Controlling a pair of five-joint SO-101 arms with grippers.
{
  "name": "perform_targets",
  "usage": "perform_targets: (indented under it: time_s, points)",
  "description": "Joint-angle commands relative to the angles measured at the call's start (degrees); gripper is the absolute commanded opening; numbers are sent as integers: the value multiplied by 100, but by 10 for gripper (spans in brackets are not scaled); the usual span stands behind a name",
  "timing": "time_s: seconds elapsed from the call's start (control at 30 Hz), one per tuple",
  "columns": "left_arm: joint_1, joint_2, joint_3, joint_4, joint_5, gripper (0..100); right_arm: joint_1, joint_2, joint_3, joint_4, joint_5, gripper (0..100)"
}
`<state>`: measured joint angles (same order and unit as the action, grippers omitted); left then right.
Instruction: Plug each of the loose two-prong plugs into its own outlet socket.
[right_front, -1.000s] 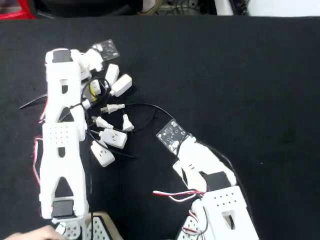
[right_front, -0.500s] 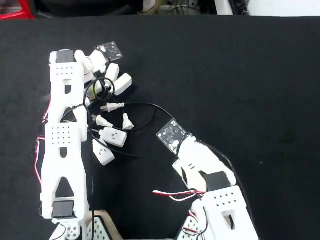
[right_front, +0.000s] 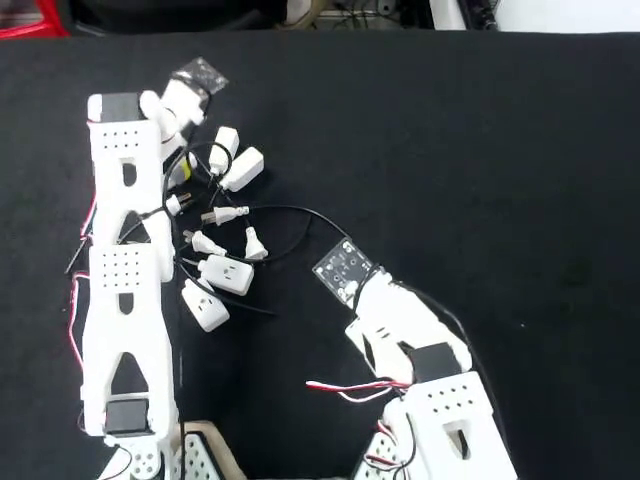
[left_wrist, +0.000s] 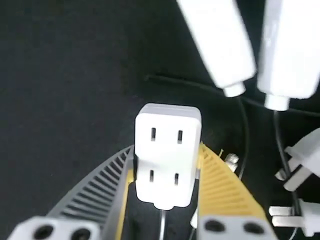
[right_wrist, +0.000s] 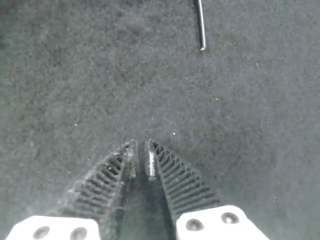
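Note:
My left gripper (left_wrist: 167, 150) is shut on a white outlet socket (left_wrist: 168, 125), held between its grey finger and its yellow finger, with the slots facing the camera. In the high view this socket (right_front: 188, 178) sits beside the left arm among the pile. Loose two-prong plugs (right_front: 226, 215) (right_front: 207, 243) (right_front: 254, 245) lie on black cables, with more white sockets (right_front: 226, 275) (right_front: 205, 307) nearer the front. My right gripper (right_wrist: 141, 146) is shut low over bare cloth. A small metal sliver shows between its tips; I cannot tell what it is.
Two white blocks (right_front: 222, 146) (right_front: 243, 168) lie just beyond the held socket. A black cable (right_front: 300, 212) curves from the pile toward the right arm (right_front: 405, 325). The table (right_front: 480, 150) is black cloth, open to the right.
The left arm's wrist has risen a little, and the cable loop by its gripper has shifted. The right arm has not moved.

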<state>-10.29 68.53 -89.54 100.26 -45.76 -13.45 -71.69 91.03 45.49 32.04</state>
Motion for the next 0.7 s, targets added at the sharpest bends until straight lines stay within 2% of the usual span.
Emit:
perform_targets:
  time_s: [0.0,0.17,0.3,0.5,0.67]
  points:
    - [-154,-914,338,79,466,30,26,-22,-84,-132,9,36]
    - [-101,-2462,2185,79,1169,29,44,-13,-75,-211,-18,36]
    - [31,-4255,4391,70,1424,29,53,-13,-84,-185,-26,36]
    - [110,-6620,7749,-97,1204,30,264,22,-180,-149,-35,37]
    - [92,-8167,10607,-1116,668,30,264,48,-743,334,-202,39]
